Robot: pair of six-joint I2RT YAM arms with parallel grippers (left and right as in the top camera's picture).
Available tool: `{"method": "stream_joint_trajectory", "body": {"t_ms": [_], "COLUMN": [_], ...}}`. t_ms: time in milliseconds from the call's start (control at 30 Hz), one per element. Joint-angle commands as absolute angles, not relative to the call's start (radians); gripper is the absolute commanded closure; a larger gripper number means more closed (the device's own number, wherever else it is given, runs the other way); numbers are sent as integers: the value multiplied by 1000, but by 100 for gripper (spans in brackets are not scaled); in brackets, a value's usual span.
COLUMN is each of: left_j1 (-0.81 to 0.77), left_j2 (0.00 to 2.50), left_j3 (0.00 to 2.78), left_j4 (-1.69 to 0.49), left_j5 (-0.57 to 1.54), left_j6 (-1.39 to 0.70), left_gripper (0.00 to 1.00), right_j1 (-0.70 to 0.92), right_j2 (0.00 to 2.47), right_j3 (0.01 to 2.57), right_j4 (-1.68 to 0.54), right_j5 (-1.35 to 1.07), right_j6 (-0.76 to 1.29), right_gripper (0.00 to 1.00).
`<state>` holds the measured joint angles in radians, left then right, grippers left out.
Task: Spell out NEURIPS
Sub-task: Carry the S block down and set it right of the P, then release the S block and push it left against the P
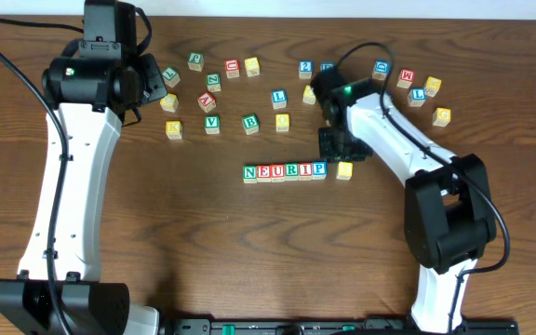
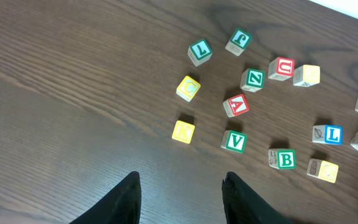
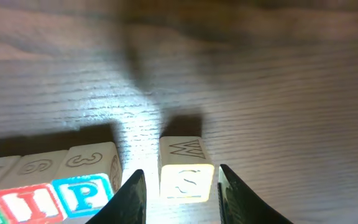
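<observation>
The right gripper (image 3: 180, 186) is just above the S cube (image 3: 182, 155), jaws just clear of it, placed near P (image 3: 82, 194) to finish the row (image 1: 285, 172); the left gripper (image 2: 180, 193) hangs open, empty.

cube row (image 1: 284, 172) reads neurip (yellow cube (image 3: 187, 180) shows s)

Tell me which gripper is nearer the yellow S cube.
Right. The right gripper is just above the S cube at the end of the row; the left gripper is far off, by the loose cubes.
</observation>
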<state>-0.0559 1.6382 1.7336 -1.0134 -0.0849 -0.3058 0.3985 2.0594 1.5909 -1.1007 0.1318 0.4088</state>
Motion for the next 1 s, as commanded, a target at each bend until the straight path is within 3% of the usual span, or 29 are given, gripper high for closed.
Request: {"method": "stream_joint_trajectory", "body": {"t_ms": [0,333,967], "left_j1": [-51,-51,-51], "left_j2": [1647,1647,1647], "left_j3": [1720,1720,1720], "left_j4": [-1013,-1013,-1013], "left_j5": [-98,-98,-98], "left_j6": [-289,-289,-289], "left_gripper": [58,58,58], "right_j1": [367,257,244], "right_j2": [1988,1970,1971], "right_j3": [1627,1589,1319], "right_j4": [-1132,-1218,-935], "right_j5": [144,144,11], "right_j6": [403,403,395], "right_gripper": [67,68,68]}}
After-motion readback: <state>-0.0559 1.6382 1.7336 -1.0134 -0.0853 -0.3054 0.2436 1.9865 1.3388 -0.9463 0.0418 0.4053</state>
